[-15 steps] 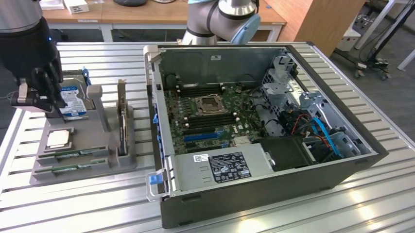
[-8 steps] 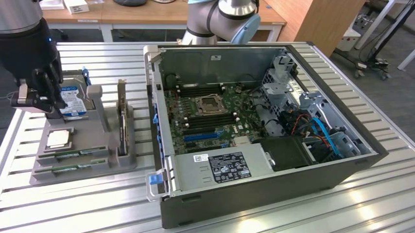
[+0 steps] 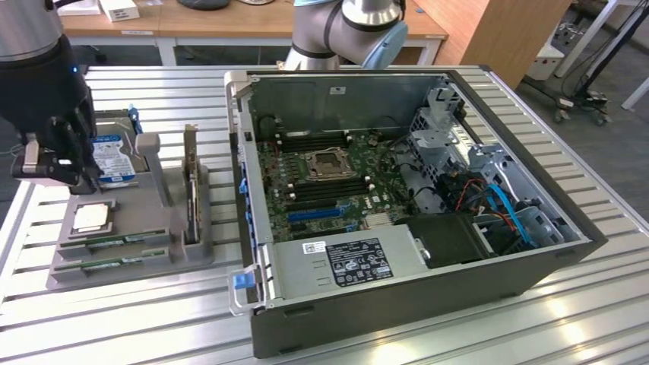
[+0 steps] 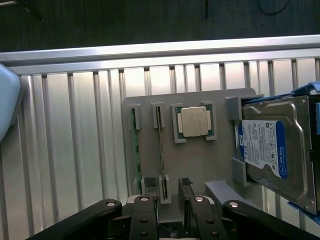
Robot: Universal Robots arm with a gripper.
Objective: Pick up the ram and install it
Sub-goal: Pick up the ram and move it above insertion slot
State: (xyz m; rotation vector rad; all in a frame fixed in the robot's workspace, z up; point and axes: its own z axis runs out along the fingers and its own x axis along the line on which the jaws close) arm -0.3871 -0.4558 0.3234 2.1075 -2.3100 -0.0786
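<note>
Counting ram sticks (image 4: 135, 155) (image 4: 160, 150): I see two, in tray (image 4: 200, 165) slots.
Processor (image 4: 194, 121): one.
Hard drive (image 4: 270, 150): one.
Gripper (image 4: 171, 210): part open, empty.

Thin green ram stick (image 3: 112, 242), square silver processor (image 3: 91, 217) and metal hard drive (image 3: 112, 156) sit in the grey plastic tray (image 3: 142, 220).

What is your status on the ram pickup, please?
Fingers open, empty, above the gray holder. Two ram sticks on edge in its slots, untouched. Processor chip and hard drive alongside, not over the sticks.
</note>
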